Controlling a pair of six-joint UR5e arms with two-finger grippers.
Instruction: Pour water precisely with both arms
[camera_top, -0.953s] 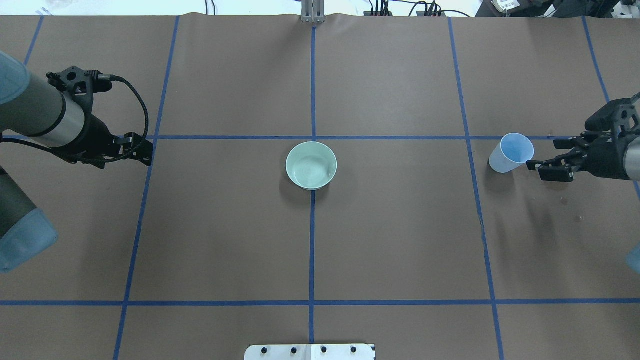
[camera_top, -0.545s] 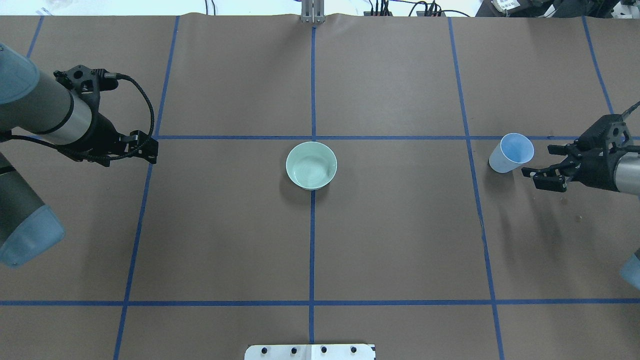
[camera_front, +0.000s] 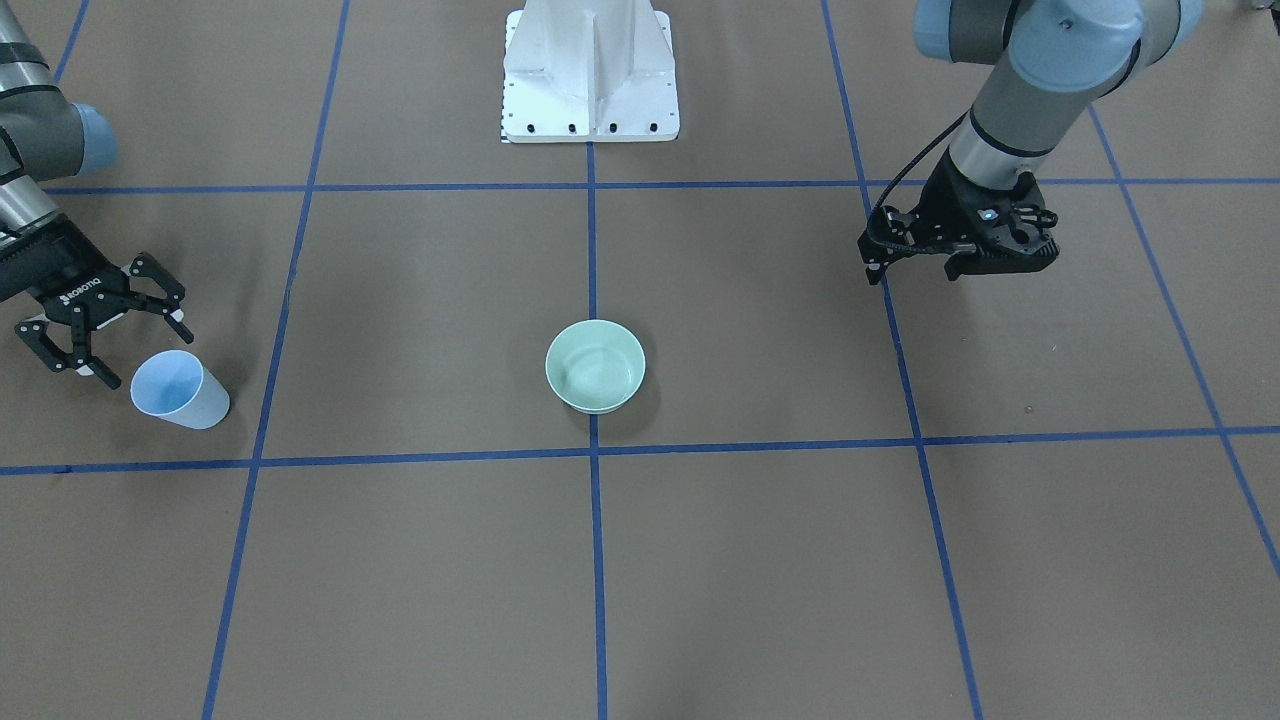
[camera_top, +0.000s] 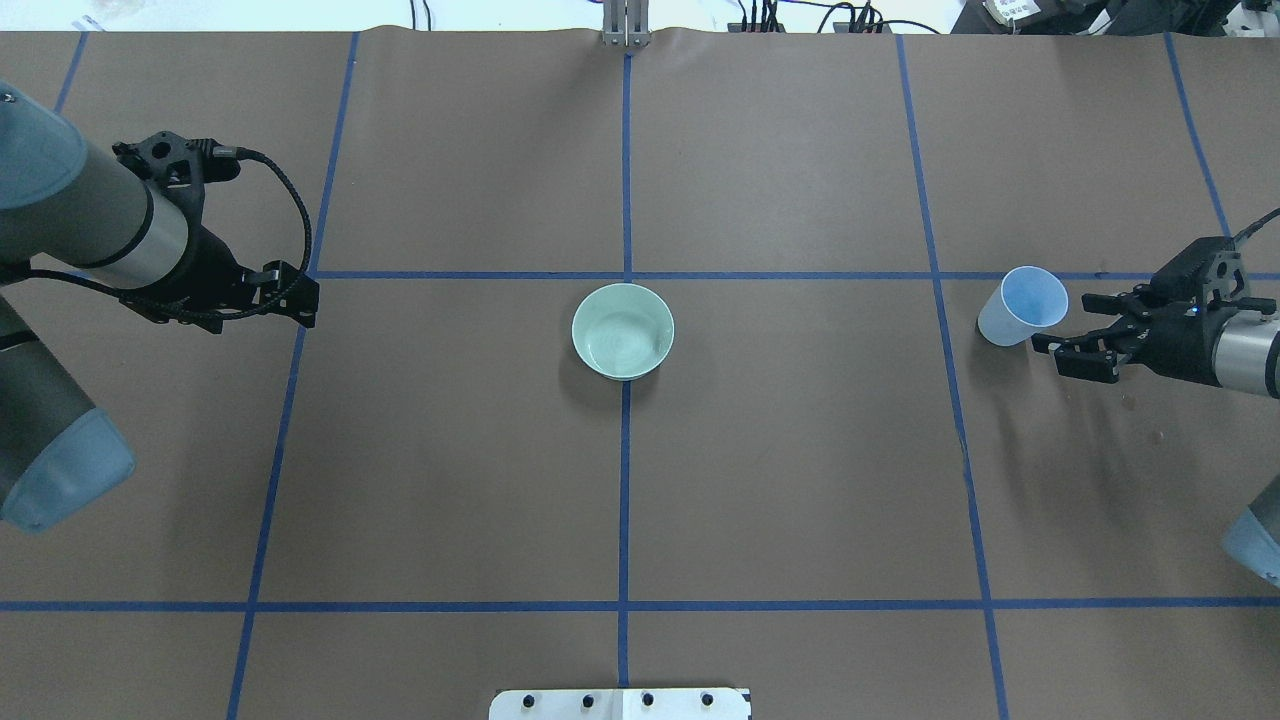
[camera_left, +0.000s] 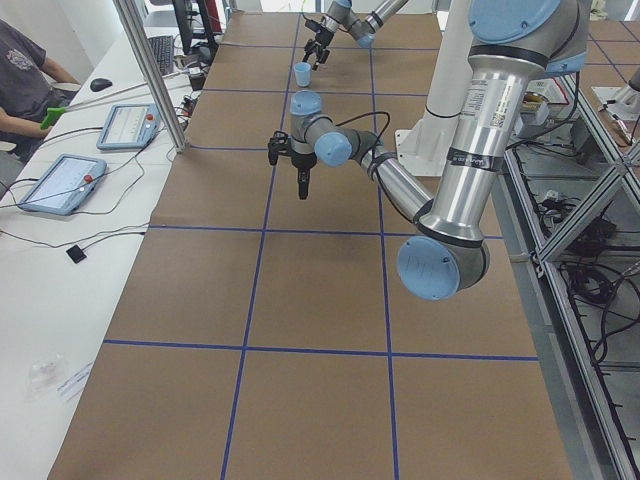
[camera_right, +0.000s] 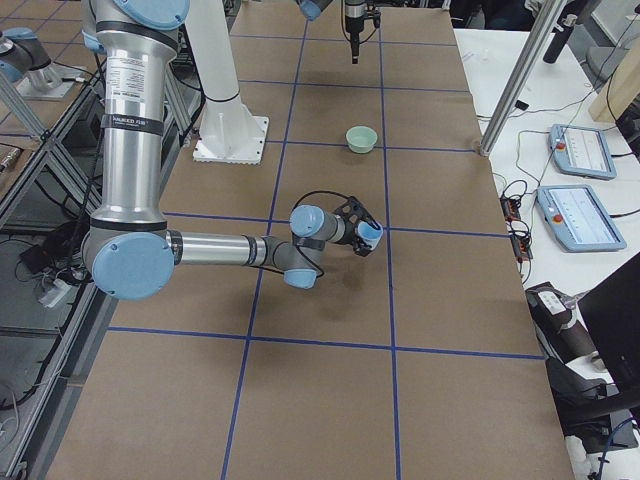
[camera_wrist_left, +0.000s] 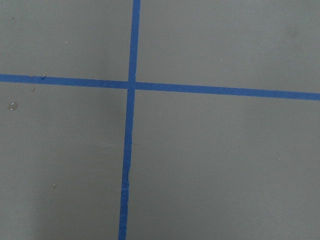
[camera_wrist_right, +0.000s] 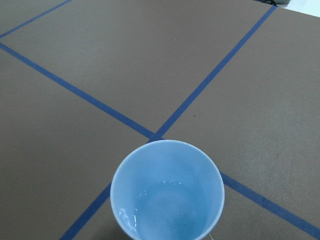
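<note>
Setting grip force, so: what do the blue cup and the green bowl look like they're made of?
The blue cup is likely thin plastic, possibly coated paper: it has a thin rim and a smooth pale wall with a soft sheen. The green bowl looks like glazed ceramic: it has a thicker wall and an evenly pale-green surface. Neither can be confirmed by look alone.

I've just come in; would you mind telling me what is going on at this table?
A two-armed robot is getting ready for a pour. Its right gripper, jaws open, sits close beside an upright blue cup holding a little water, but is not closed on it. The left gripper hangs empty over a tape crossing, well away from the green bowl at the centre of the table. Nothing is lifted at this moment.
</note>
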